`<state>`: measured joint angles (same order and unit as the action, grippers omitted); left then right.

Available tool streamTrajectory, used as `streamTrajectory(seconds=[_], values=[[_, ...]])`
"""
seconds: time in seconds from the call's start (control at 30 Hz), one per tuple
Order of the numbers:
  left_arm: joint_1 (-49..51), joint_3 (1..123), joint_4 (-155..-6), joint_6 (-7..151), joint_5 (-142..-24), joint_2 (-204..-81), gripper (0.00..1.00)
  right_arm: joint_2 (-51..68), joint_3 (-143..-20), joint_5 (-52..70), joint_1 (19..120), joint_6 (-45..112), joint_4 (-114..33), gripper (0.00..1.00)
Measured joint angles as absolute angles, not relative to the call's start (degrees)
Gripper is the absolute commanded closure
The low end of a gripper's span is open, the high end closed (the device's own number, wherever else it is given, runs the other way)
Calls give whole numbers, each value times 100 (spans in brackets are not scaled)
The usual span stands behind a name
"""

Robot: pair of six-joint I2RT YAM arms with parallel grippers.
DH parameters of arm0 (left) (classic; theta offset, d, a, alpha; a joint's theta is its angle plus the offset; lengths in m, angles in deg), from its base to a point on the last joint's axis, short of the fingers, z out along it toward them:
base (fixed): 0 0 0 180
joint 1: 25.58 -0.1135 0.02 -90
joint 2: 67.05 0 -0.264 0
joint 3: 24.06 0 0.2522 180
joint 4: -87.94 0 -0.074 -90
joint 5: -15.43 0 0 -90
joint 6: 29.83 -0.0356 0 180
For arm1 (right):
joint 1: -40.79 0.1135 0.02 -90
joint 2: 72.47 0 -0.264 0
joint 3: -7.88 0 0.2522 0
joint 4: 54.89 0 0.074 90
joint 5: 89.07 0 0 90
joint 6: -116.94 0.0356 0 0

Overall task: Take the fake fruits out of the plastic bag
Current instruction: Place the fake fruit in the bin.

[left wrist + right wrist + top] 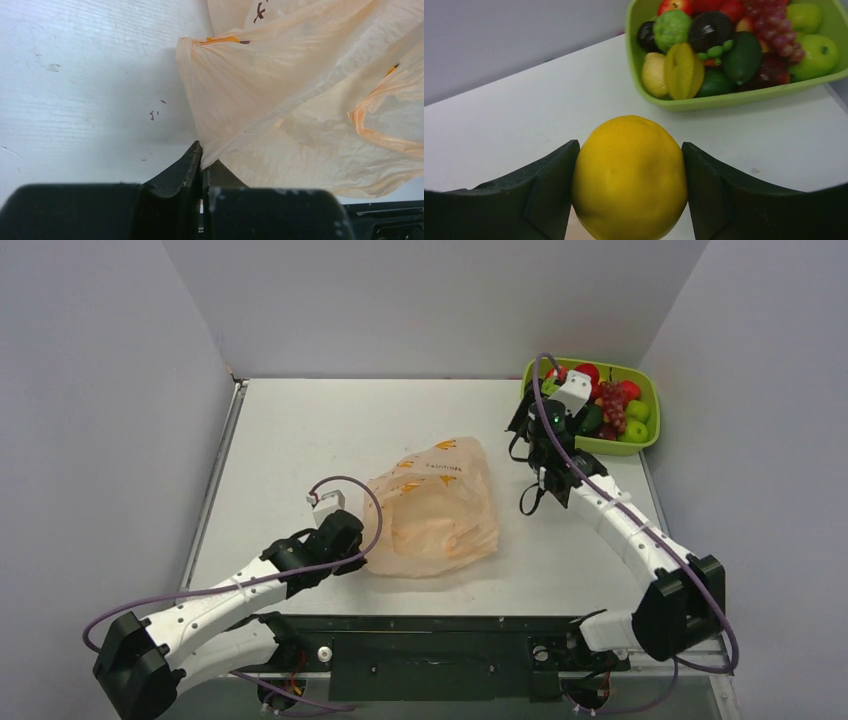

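The peach-orange plastic bag [438, 510] lies crumpled mid-table; it fills the right of the left wrist view [310, 100]. My left gripper [352, 552] is shut on the bag's near-left edge [201, 155]. My right gripper [545, 430] is shut on a round yellow fruit [629, 177], held above the table a little short of the lime-green tray [724, 100]. The tray [648, 440] at the back right holds several fake fruits: red ones, green apples, a grape bunch [611, 405], a yellow star fruit [683, 72], dark ones. What the bag holds is hidden.
Grey walls enclose the table on three sides. The tray sits against the right wall. The arm mount bar [440, 650] runs along the near edge. Purple cables loop from both arms.
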<state>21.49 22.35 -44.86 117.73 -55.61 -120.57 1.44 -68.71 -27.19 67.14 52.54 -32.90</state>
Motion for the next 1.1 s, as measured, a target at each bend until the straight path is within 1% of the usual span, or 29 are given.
streamTrajectory(seconds=[0.33,0.47,0.57,0.63,0.67,0.83,0.93,0.97,1.03,1.1], values=[[1360,2464,-4403,11081,-5679,-12306,100,2130,-7641,-2905,4388,5598,-3730,100],[1176,2464,-4338,10886,-5688,-12306,100,2729,-8056,-2863,3697,5755,-3983,100],[1067,2490,-4287,10707,-5751,-12330,100,3175,-8465,-2804,3389,5871,-4136,100],[1017,2547,-4237,10593,-5808,-12361,97,3411,-8688,-2724,3263,5947,-4204,100],[990,2587,-4215,10530,-5843,-12372,92,3516,-8779,-2680,3197,5984,-4230,100],[890,2810,-4086,10261,-5957,-12374,81,3877,-9112,-2431,2922,6113,-4283,100],[826,2921,-4012,10125,-6051,-12330,67,4017,-9289,-2249,2764,6148,-4287,100],[809,2949,-3984,10104,-6081,-12306,65,4058,-9328,-2203,2712,6155,-4302,100],[774,3037,-3907,10058,-6156,-12217,62,4095,-9339,-2112,2616,6172,-4315,98],[746,3170,-3822,10018,-6201,-12109,59,4111,-9339,-2042,2559,6164,-4320,94]])
